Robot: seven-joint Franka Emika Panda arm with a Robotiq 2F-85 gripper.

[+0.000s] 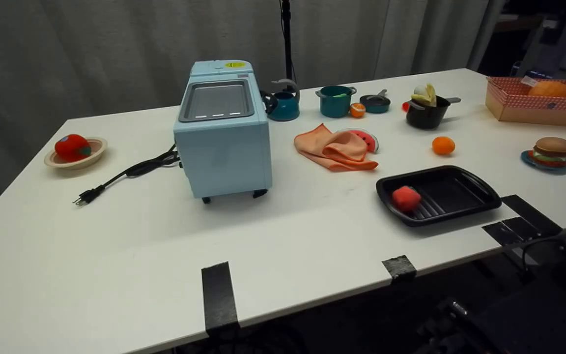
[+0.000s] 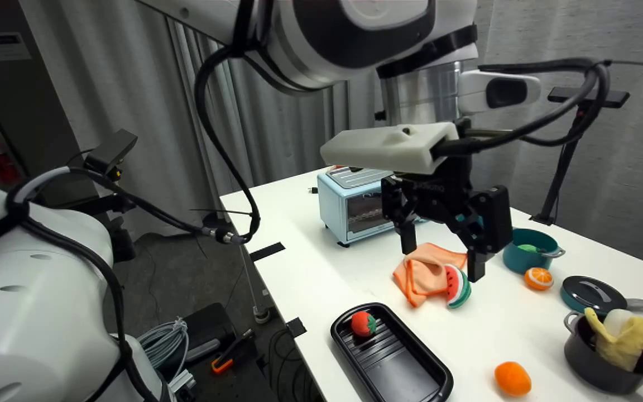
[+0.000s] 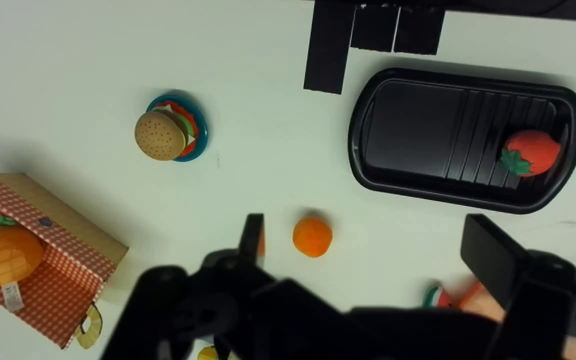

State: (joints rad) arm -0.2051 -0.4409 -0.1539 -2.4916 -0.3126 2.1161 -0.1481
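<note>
My gripper (image 2: 442, 259) hangs open above the white table, its two black fingers wide apart and holding nothing. From the wrist view, a small orange fruit (image 3: 312, 237) lies on the table below the gap of the gripper (image 3: 365, 220), closer to the left finger. A black ribbed tray (image 3: 413, 130) is seen beyond the fingertips, with a red strawberry (image 3: 533, 152) lying at one end. A peach cloth (image 2: 425, 271) and a watermelon slice (image 2: 457, 286) appear behind and beneath the fingers in an exterior view. The gripper's body hides part of both in the wrist view.
A light-blue toaster oven (image 1: 224, 157) stands on the table, its cord (image 1: 140, 167) trailing. Teal pots (image 1: 336, 102), a dark saucepan (image 1: 428, 115), a burger on a blue plate (image 1: 551, 153) and a checkered basket (image 1: 541, 110) are spread around. A bowl (image 1: 94, 153) holds a red tomato-like toy (image 1: 72, 147).
</note>
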